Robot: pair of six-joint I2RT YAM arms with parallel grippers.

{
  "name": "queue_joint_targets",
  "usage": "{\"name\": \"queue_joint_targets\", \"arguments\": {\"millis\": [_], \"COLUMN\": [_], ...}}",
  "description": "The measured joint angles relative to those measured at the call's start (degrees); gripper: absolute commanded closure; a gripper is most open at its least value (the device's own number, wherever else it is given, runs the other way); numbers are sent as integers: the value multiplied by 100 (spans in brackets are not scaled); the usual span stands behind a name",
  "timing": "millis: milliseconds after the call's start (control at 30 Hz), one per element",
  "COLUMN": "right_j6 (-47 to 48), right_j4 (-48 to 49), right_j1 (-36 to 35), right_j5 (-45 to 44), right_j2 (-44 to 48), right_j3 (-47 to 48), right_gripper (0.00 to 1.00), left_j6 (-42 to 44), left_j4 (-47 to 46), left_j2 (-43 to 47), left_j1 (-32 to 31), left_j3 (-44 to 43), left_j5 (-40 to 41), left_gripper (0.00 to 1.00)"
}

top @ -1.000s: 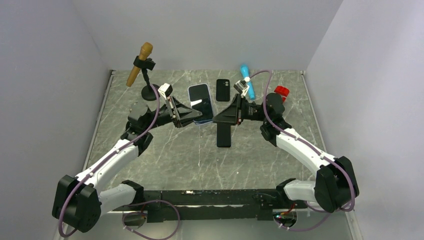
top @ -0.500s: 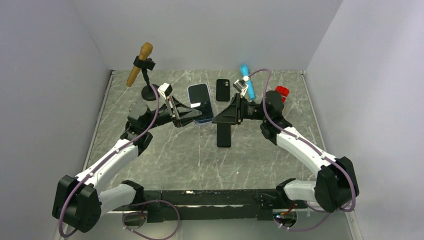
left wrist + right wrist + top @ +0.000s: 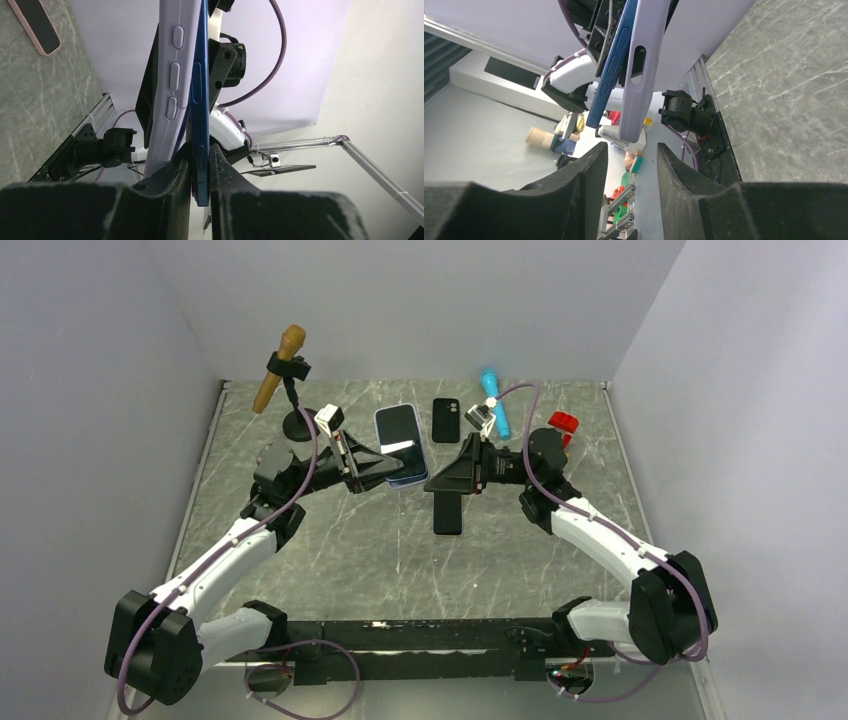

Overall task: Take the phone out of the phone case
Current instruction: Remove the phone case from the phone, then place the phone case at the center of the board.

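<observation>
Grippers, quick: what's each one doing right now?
Left gripper: closed on the edge of the blue phone.
Right gripper: open, gripping nothing; the end of the lavender case sits just ahead of its gap.

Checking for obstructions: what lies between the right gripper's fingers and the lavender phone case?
Nothing: the right wrist view shows bare air between the open right gripper and the phone case, partly off the phone in the left gripper.

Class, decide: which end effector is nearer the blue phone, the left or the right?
Left. The left end effector is shut on the blue phone at its edge. The right end effector is open, short of it, with the lavender case ending just beyond its fingertips.
</observation>
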State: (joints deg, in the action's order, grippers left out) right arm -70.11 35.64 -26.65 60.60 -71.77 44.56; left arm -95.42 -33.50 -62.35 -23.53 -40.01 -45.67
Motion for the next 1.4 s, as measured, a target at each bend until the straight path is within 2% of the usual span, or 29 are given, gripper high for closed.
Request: {"name": "queue_joint_targets", "arguments": {"millis": [100,433,500,567,600,800,967,1200,1400], "right_j6": [-35,-151,-212,-326,-398,-660,-417,199,979], "right_j4": [90,140,221,396,466,555,-293,-1572,-2645], "right_j1": [0,-122,-208,-286,-293,-372,-398,-173,-76], "right_j5": [0,-111,-166,-155,-157,-407,-1143,-1897,-2306], "right_j2": [-55,-485,-623,-791,-879,-1408,-2065,-2983,-3901], "right_j3": [13,286,422,544,570,870,1690,2608,3093], "right_gripper": [58,74,82,97,100,100,100,100,100], "left_j6": [2,17,20,15,20,109,323,741,1939], "left_j4": [2,83,127,144,131,249,640,1939,4358], "left_j2": [0,0,2,7,28,87,109,734,1602], "left_j1": [0,-31,-74,-129,-131,-153,-330,-326,210], "left_j3": [0,-26,-37,-37,-42,-120,-289,-177,-302], "left_j5": [-4,0,0,31,63,321,157,142,511], "left_gripper": [100,100,100,100,100,100,100,100,100]}}
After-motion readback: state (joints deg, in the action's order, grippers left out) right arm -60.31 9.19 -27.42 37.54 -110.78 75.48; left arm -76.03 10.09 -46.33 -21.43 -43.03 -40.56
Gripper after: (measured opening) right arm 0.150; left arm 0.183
